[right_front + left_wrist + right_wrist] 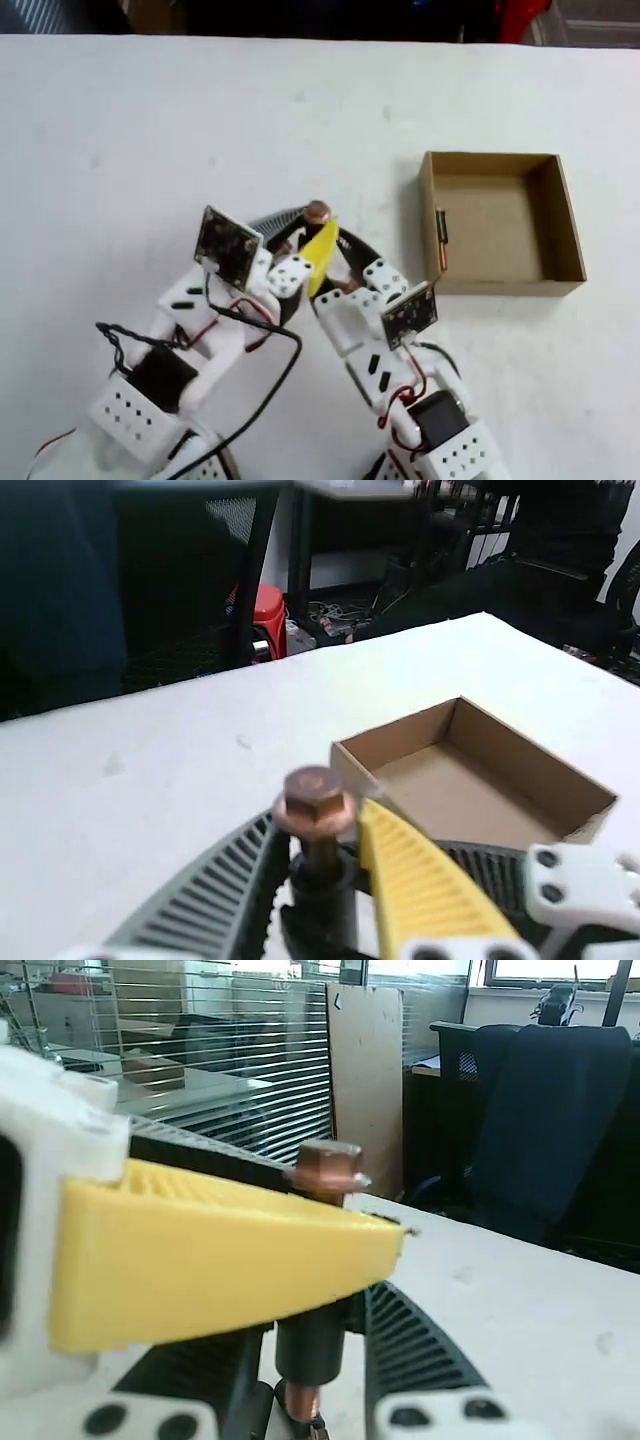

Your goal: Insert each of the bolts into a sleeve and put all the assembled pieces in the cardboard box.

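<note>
Centrally, bolt (317, 211) in sleeve (310, 1345), apart from cardboard box (429, 215) nearest wall.

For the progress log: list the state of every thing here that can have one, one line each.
Copper hex-head bolt: upright, through the sleeve, tip showing below.
Black tubular sleeve: upright, around the bolt's shank.
Left gripper, grey and yellow fingers: shut on the bolt.
Right gripper, black fingers: shut on the sleeve.
Brown cardboard box: open-topped, holding one piece.
Dark assembled piece: lying flat along a box wall.
</note>
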